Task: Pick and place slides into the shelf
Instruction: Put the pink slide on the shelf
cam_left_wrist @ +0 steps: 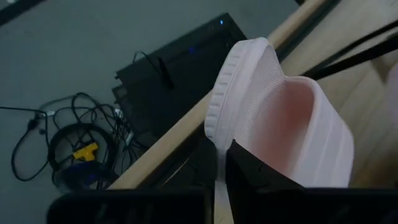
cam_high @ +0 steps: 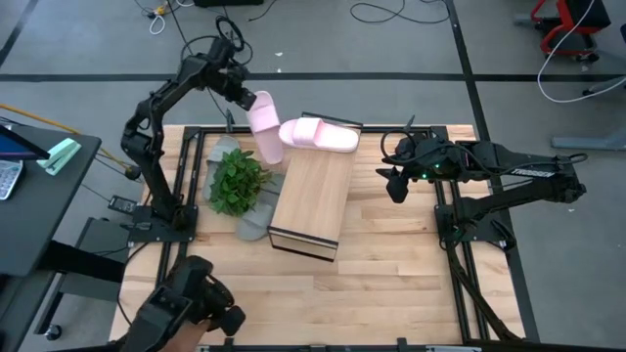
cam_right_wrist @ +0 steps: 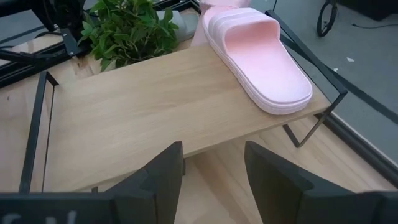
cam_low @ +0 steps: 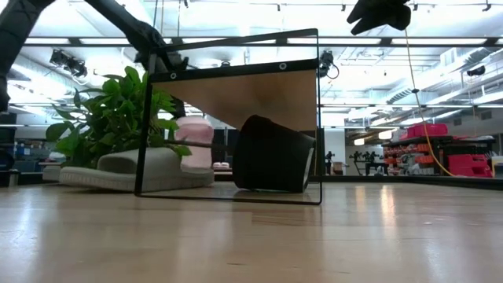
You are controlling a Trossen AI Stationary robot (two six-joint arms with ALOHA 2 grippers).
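High view: left gripper (cam_high: 242, 95) at the far left corner of the shelf (cam_high: 311, 200), closed on a pink slide (cam_high: 265, 127) held tilted in the air, heel end down toward the plant (cam_high: 235, 179). Second pink slide (cam_high: 320, 134) already lying flat across the far end of the shelf top. One grey slide (cam_high: 260, 212) on the table between plant and shelf, partly hidden; fourth slide not clearly seen here. Right gripper (cam_high: 395, 176) waiting just beside the right side of the shelf, fingers apart, holding nothing.

Step in hand, as a judgement: carrying the second pink slide to the shelf. Next move probably calls for bringing it over the bare plank, next to the first one, turning it flat, and only then opening the fingers.

Left wrist view: fingers pinching the sole edge of the pink slide (cam_left_wrist: 280, 118), a detail not readable from above. Right wrist view: open fingers (cam_right_wrist: 214, 171) and much free plank (cam_right_wrist: 149, 106) beside the placed slide (cam_right_wrist: 261, 56). Low view: a dark object (cam_low: 273, 153) under the shelf top, not identifiable, and the grey slide (cam_low: 134, 169) resting on the table.
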